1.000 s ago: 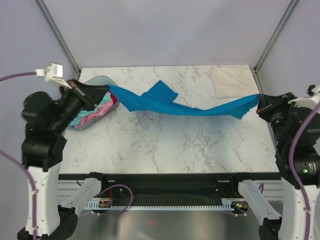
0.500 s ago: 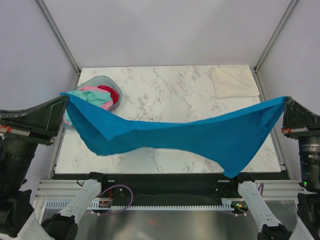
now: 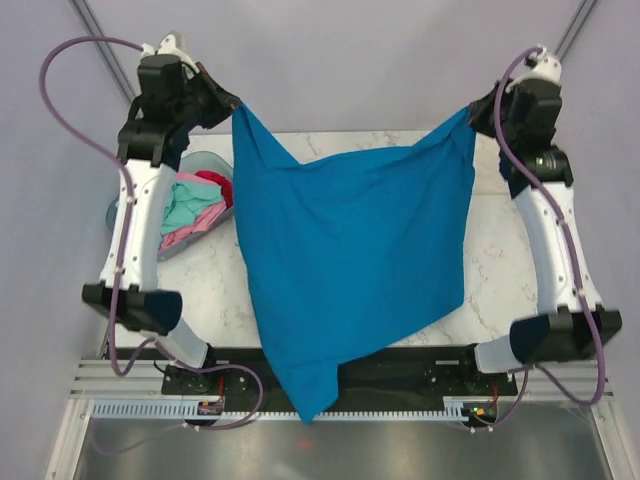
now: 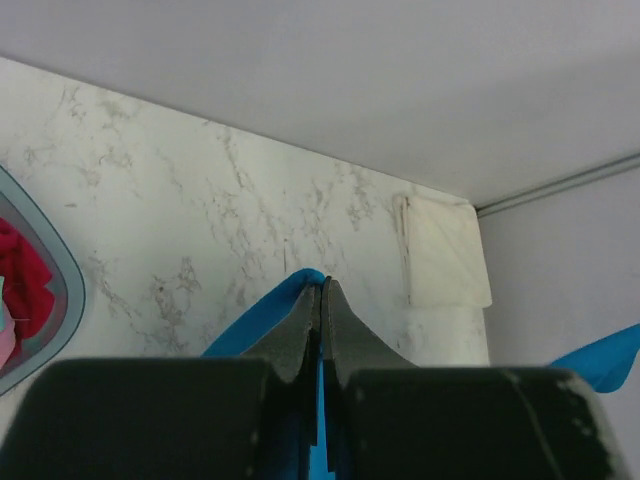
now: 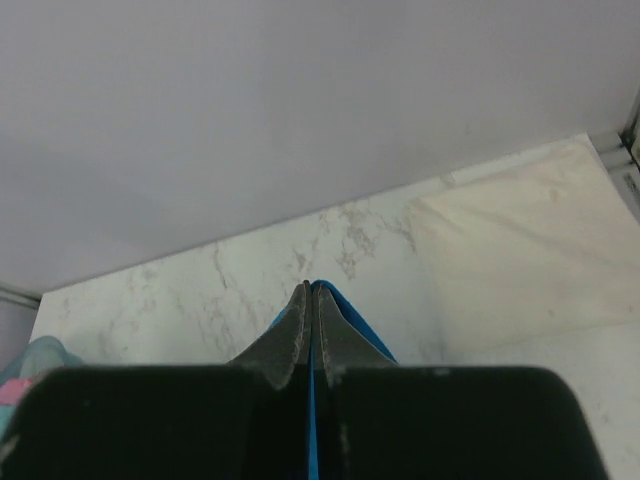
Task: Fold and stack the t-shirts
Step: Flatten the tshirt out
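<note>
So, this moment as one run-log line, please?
left pincer: shut on blue t-shirt | right pincer: shut on it | state: hangs spread above table

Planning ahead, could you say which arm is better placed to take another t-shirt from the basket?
Probably left: the basket sits beside it; left pincer and right pincer both grip the blue t-shirt.

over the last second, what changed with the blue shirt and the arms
Both arms swung toward the far side, bringing the blue t-shirt from a twisted strip over the table into a spread sheet hanging past the near edge. The left tool and right tool stayed shut on its top corners. The basket, its shirts and the cream t-shirt stayed put.
</note>
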{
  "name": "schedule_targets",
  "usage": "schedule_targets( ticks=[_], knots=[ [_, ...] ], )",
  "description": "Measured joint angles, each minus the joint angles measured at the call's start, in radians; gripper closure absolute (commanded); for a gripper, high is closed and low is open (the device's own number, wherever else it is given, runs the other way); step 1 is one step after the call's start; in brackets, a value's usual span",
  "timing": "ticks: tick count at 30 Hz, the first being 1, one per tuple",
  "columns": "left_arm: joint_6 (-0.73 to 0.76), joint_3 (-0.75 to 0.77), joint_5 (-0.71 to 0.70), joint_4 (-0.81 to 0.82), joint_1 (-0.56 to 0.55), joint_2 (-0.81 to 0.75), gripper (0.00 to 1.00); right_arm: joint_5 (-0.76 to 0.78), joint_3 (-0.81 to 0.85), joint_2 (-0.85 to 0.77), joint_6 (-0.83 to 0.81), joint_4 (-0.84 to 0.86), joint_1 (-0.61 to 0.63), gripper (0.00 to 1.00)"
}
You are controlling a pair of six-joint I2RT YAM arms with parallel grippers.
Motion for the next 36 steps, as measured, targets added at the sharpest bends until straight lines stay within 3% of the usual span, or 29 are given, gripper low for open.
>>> schedule_targets(
  ticks=[5, 8, 12, 16, 23, 29, 32, 36],
  knots=[
    [-0.002, 0.227, -0.062, -0.044, 0.002, 0.130, 0.98, -0.164, 0.446, 0.308, -0.002, -0.072, -0.172, 1.00],
    [-0.005, 0.318, -0.071, -0.001, 0.005, 0.088, 0.98, -0.232, 0.571, 0.323, 0.010, -0.075, -0.301, 1.00],
    [-0.020, 0.271, -0.023, 0.090, 0.003, -0.065, 0.98, -0.298, 0.554, 0.223, 0.019, -0.012, -0.409, 1.00],
    [-0.032, 0.072, 0.023, 0.193, 0.005, -0.240, 0.98, -0.363, 0.334, 0.047, 0.019, 0.084, -0.423, 1.00],
    [-0.043, -0.572, 0.069, 0.346, 0.004, -0.523, 0.98, -0.352, -0.146, -0.181, 0.028, 0.139, -0.423, 1.00],
    [-0.043, -1.098, 0.073, 0.287, 0.003, -0.702, 0.98, -0.320, -0.535, -0.359, 0.131, 0.032, -0.423, 1.00],
    [-0.044, -1.264, 0.072, 0.238, 0.003, -0.835, 0.98, -0.241, -0.764, -0.457, 0.209, -0.076, -0.423, 1.00],
    [-0.066, -1.410, 0.085, 0.225, 0.004, -0.924, 0.98, -0.182, -0.905, -0.556, 0.274, -0.181, -0.423, 1.00]
  ],
)
